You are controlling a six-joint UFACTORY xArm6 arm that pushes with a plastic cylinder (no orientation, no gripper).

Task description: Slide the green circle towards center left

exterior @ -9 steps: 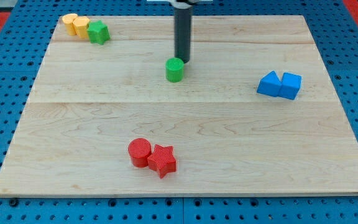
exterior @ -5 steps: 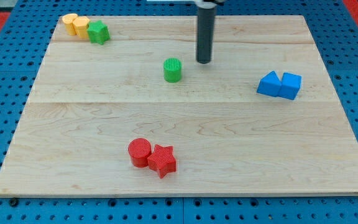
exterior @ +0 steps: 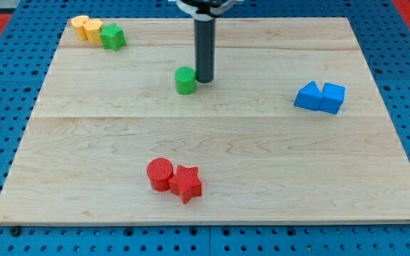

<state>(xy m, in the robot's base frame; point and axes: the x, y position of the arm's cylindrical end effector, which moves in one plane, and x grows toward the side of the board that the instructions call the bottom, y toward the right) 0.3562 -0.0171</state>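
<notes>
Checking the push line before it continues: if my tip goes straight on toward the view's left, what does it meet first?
My tip sits just right of the green circle, seemingly touching it, so it meets that block first. Beyond it the board looks free leftward.

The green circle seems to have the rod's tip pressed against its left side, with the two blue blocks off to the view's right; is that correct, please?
Not quite: the camera view shows my tip against the right side of the green circle, not its left. The two blue blocks do sit off to the view's right, as you said.
</notes>
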